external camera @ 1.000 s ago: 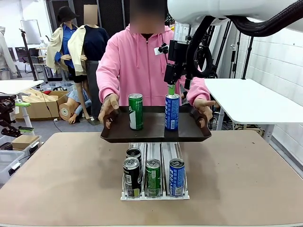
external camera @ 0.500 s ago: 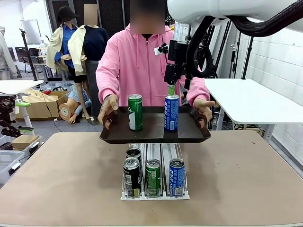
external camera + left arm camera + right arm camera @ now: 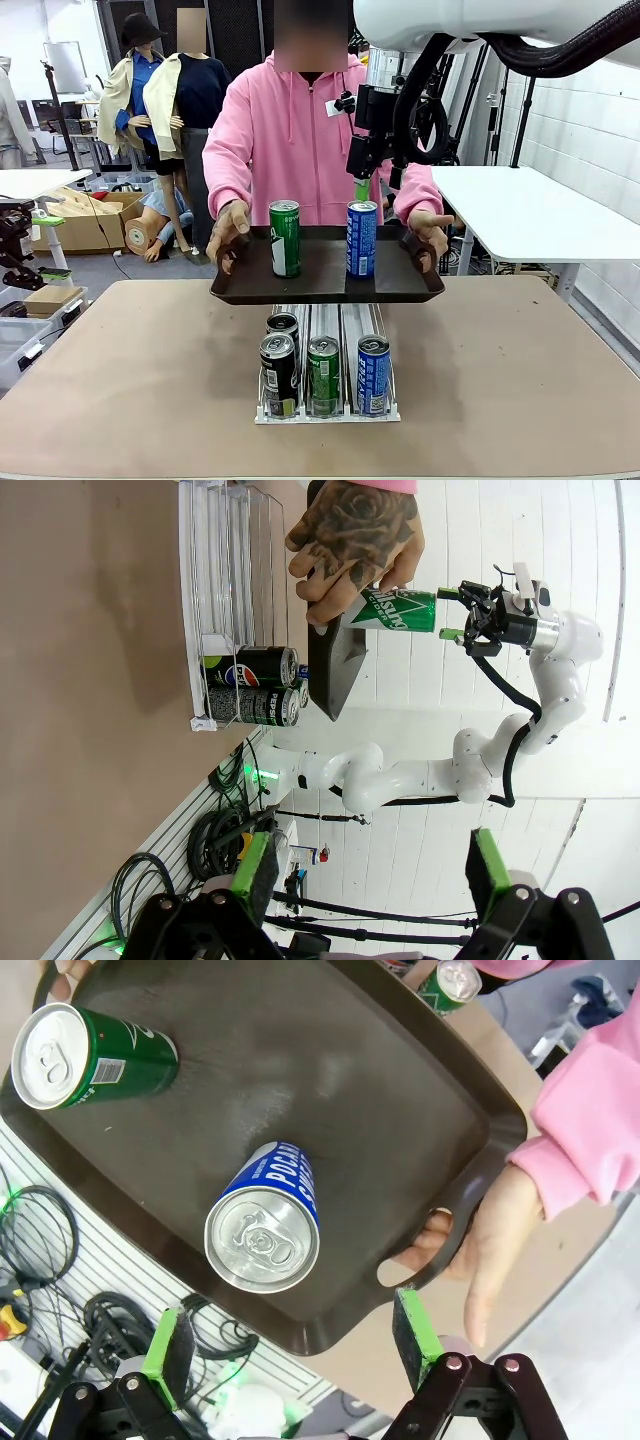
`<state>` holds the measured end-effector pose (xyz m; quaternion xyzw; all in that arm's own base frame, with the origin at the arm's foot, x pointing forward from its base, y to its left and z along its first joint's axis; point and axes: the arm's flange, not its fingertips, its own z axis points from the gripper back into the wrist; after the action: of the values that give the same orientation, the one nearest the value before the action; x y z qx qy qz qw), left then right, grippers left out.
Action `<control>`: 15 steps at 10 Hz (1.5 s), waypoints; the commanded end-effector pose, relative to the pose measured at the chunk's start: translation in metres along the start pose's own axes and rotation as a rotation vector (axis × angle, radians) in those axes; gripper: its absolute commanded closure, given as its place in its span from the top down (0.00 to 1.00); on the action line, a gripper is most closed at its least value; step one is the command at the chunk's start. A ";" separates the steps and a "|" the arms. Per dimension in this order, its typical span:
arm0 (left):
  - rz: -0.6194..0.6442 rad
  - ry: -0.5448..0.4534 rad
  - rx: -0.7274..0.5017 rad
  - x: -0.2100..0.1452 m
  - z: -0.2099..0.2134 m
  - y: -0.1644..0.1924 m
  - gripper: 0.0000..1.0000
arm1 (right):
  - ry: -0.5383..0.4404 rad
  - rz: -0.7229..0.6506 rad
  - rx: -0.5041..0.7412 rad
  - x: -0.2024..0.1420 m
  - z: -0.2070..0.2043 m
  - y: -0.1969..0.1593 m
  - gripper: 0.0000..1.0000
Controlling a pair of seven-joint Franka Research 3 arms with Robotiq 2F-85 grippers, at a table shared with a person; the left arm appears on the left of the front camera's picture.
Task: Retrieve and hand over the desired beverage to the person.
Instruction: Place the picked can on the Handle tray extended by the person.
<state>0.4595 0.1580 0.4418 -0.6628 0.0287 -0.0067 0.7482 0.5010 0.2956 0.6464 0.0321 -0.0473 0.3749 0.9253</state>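
I am looking at the person [image 3: 300, 130] in the pink hoodie, who is holding a dark tray [image 3: 320, 285] with both hands above the far side of the surface [image 3: 500, 380]. A green can [image 3: 285, 238] and a blue can [image 3: 361, 239] are standing upright on the tray. My right claw [image 3: 362, 188] is hanging just above the blue can with its fingers apart and gripping nothing. My left claw [image 3: 365, 875] is also standing wide apart, holding nothing. More cans are sitting in a rack [image 3: 327, 412] on the surface below the tray.
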 end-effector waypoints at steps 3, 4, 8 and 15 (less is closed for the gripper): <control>0.002 -0.013 0.001 0.000 0.001 -0.001 1.00 | -0.008 -0.001 0.003 0.001 0.000 0.000 1.00; 0.002 -0.013 0.001 0.000 0.001 -0.001 1.00 | 0.000 0.000 0.000 0.000 0.000 0.000 1.00; 0.002 -0.013 0.001 0.000 0.001 -0.001 1.00 | -0.166 -0.176 0.321 -0.044 0.058 -0.037 1.00; 0.002 -0.013 0.001 0.000 0.001 -0.001 1.00 | -0.305 -0.429 0.566 -0.158 0.038 -0.126 1.00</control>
<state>0.4593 0.1589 0.4415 -0.6628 0.0283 -0.0058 0.7482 0.4879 0.0963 0.6846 0.3240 -0.0609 0.1674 0.9291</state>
